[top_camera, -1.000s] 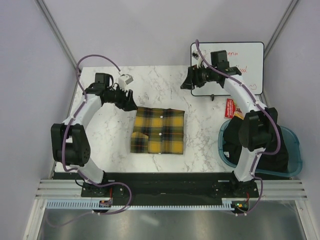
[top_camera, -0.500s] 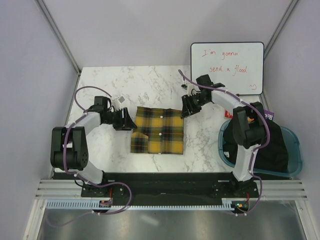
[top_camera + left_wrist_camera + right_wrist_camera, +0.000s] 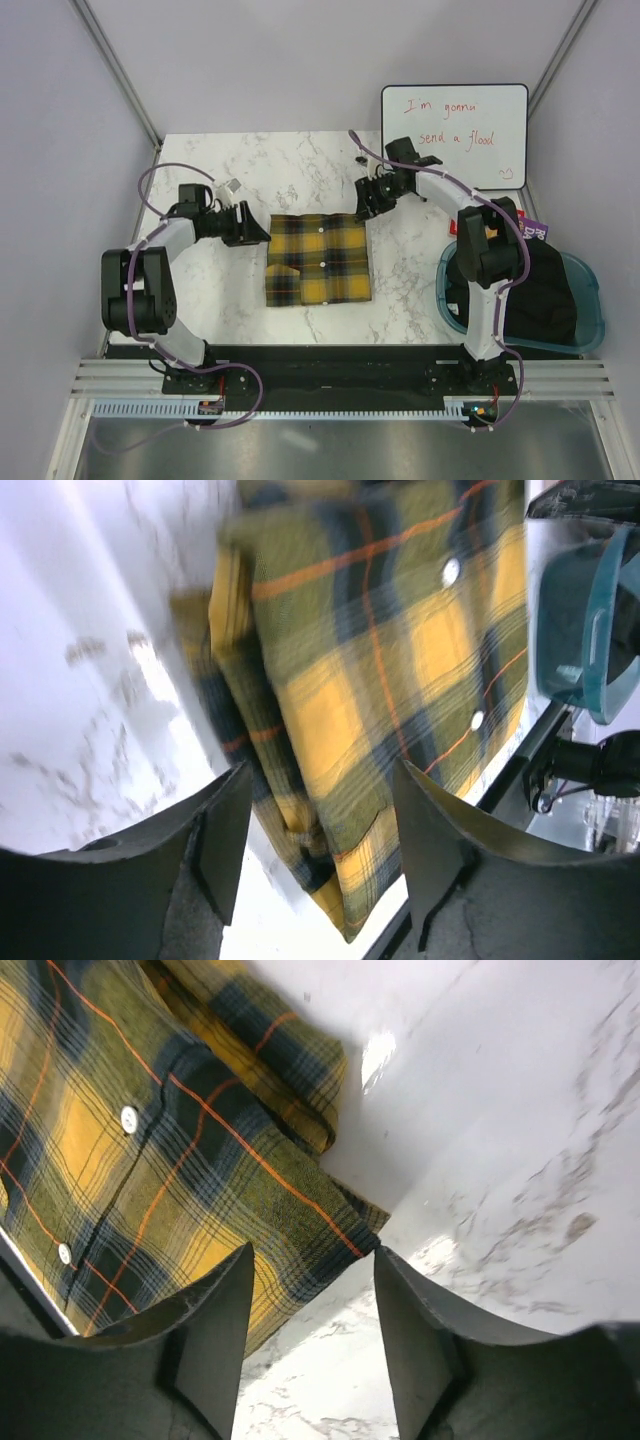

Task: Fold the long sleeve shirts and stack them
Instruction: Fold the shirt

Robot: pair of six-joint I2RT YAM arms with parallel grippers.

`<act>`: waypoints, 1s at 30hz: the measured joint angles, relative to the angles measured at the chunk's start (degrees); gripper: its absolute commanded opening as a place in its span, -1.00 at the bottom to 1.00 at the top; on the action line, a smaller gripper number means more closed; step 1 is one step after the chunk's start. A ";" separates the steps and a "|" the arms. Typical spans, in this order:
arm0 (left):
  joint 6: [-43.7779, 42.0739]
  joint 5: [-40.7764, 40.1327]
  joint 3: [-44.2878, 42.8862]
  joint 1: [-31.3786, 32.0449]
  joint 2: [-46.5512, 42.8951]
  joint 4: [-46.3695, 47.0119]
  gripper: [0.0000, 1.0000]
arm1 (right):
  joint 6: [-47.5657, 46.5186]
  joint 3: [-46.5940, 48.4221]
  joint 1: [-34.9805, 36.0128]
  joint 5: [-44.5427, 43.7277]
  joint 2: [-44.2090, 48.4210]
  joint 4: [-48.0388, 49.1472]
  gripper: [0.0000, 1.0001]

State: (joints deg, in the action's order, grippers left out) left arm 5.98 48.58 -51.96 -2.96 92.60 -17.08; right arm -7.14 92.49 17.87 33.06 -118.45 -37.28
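Note:
One long sleeve shirt [image 3: 318,258], yellow-and-black plaid with thin red lines, lies folded into a rectangle in the middle of the marble table, white buttons facing up. My left gripper [image 3: 256,229] sits low at its far left corner, jaws open. In the left wrist view the shirt's folded edge [image 3: 300,720] runs between the spread fingers [image 3: 225,840], unclamped. My right gripper [image 3: 364,206] is at the far right corner, also open. In the right wrist view that corner of the shirt [image 3: 330,1220] points into the gap of the right gripper [image 3: 312,1305].
A whiteboard [image 3: 455,135] with red writing lies at the back right. A teal bin [image 3: 590,300] holding dark clothing stands at the right edge and also shows in the left wrist view [image 3: 575,620]. Bare marble table [image 3: 300,165] lies behind the shirt.
Both arms swung in and down to the shirt's far corners, the right one coming off the whiteboard. The shirt has barely shifted.

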 measured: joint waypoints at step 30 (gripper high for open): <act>-8.85 2.67 -21.86 5.51 17.73 -5.40 0.31 | -13.92 8.87 -1.16 9.25 -8.66 -1.14 0.03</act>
State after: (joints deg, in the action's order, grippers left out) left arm -2.87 51.24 -73.82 2.55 110.32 -22.48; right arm -21.06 101.36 16.71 42.30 -127.11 -38.41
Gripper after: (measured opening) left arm 0.757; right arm 0.693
